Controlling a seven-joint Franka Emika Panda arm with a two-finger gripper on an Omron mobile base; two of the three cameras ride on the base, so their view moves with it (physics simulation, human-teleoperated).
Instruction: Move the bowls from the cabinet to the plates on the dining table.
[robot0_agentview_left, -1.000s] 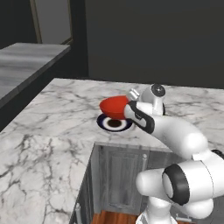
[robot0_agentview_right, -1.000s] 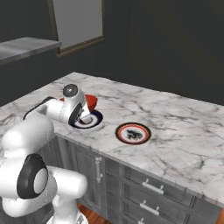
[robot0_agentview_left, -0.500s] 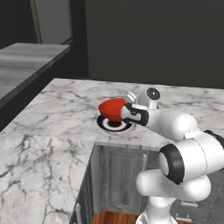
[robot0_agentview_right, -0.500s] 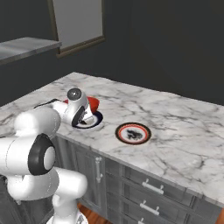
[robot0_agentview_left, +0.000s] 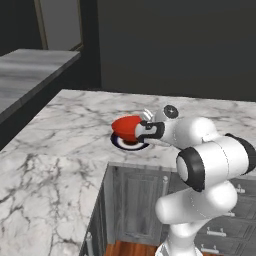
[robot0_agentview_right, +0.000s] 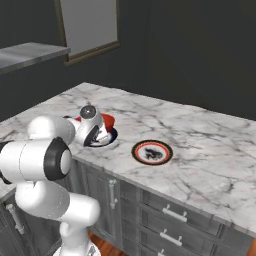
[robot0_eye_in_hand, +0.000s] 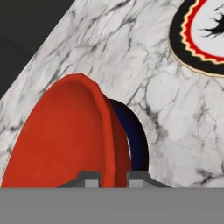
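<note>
One red bowl (robot0_agentview_left: 126, 127) is held tilted by its rim in the clamped gripper (robot0_eye_in_hand: 109, 175), just above the dark-rimmed white plate (robot0_agentview_left: 131, 143) on the dining table (robot0_agentview_right: 200, 145). The release is judged outstanding. The second plate (robot0_agentview_right: 152, 152), reddish-edged, lies bare nearby, so the brown bowl is presumably yet to be fetched.

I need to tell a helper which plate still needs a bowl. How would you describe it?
On the marble dining table, two plates lie near the front edge. Take the bare plate, apart from the gripper: black rim, red ring, pale centre. Its neighbour, the dark-rimmed plate, sits under the red bowl.
</note>
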